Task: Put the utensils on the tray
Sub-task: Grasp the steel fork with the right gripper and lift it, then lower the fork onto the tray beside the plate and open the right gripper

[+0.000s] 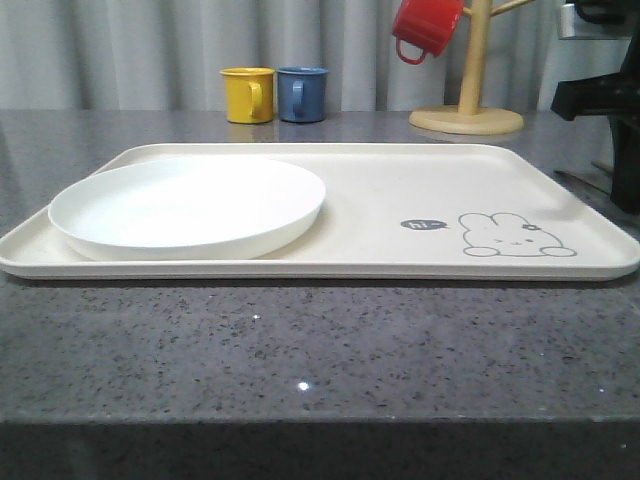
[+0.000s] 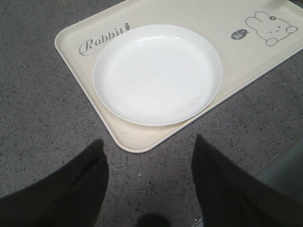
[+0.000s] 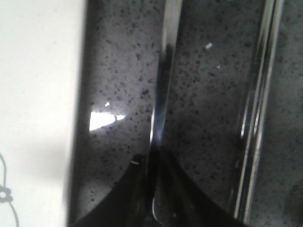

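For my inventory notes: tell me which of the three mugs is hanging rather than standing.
The red mug hangs from the wooden mug tree at back right. The yellow mug and blue mug stand upright on the counter behind the tray.

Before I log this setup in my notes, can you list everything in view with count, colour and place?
Tray: one, cream-white with a grey rabbit drawing, on the grey counter.
Plate: one, white, round, on the tray's left half.
Yellow mug: one, at the back of the counter, beside the blue mug.
Blue mug: one, just right of the yellow one.
Red mug: one, hanging on the mug stand.
Mug stand: one, light wood, back right.
Metal utensil handle: one, silver, on the counter beside the tray's edge.
Chopsticks: silver, lying alongside, on the side away from the tray.
Left gripper: black, jaws open, above the counter near the tray corner.
Right gripper: black, jaws closing on the utensil handle.
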